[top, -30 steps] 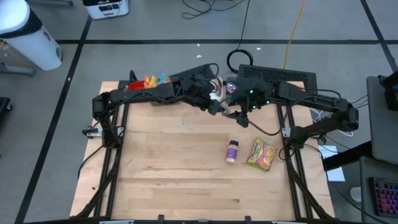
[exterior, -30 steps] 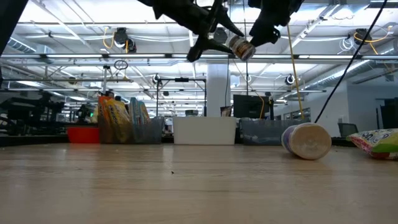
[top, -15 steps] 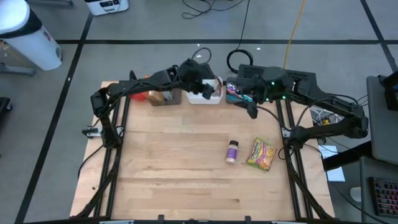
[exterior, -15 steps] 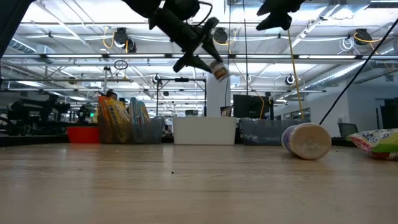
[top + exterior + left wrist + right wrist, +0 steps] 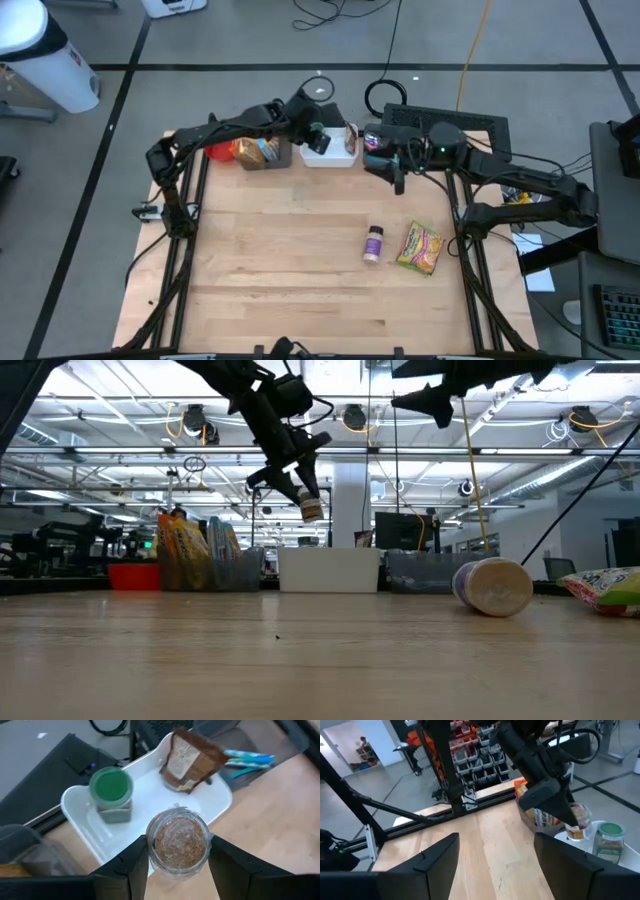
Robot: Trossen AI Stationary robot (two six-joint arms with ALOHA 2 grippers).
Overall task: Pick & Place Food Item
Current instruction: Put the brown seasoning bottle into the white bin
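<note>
Two dark fingers of your left gripper [image 5: 176, 870] squeeze a round, clear spice jar [image 5: 176, 842] over the white plastic bin [image 5: 80, 812]. At its 10 o'clock stands a green-lidded jar [image 5: 111, 795]; at 1 o'clock, a crinkly brown pouch [image 5: 192, 760]. Your right gripper [image 5: 398, 180] hangs open, empty, nearby.

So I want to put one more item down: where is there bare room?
The wooden table is bare left of the spice bottle and snack packet. The back edge is crowded: white bin, neighbouring bins, both hands above.
</note>
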